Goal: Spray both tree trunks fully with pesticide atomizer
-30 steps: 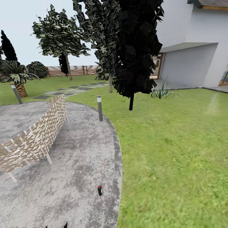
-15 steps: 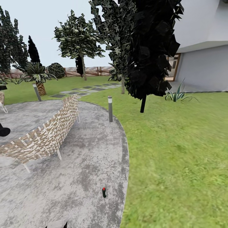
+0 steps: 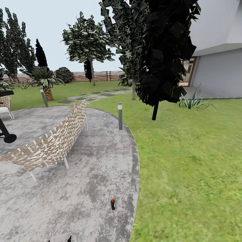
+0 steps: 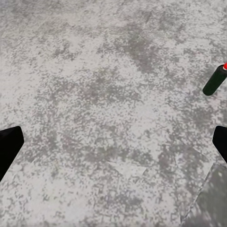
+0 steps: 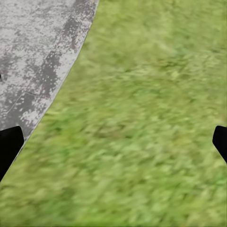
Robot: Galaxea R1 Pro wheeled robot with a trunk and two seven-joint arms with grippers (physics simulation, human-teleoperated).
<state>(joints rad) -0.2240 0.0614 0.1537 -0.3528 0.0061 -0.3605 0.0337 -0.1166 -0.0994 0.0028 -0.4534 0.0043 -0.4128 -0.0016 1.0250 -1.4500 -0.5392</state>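
The pesticide atomizer stands upright on the grey concrete floor, close to its curved edge; it is a small dark cylinder with a red dot on top. It also appears in the left wrist view as the atomizer, ahead of and to one side of my open left gripper, well apart from its fingertips. My right gripper hangs open over grass beside the floor's edge. Two trees stand far off on the lawn, one with its trunk near the fence and one with its trunk behind the black tree.
A woven curved bench crosses the paving at left. A short bollard light stands at the floor's edge. On the lawn beyond it rises a near-black cone tree. A black stand sits at far left, the house at right.
The whole head view has shifted to the right, so the camera has turned left. A black stand and white chair have come into sight at left. The atomizer has stayed put.
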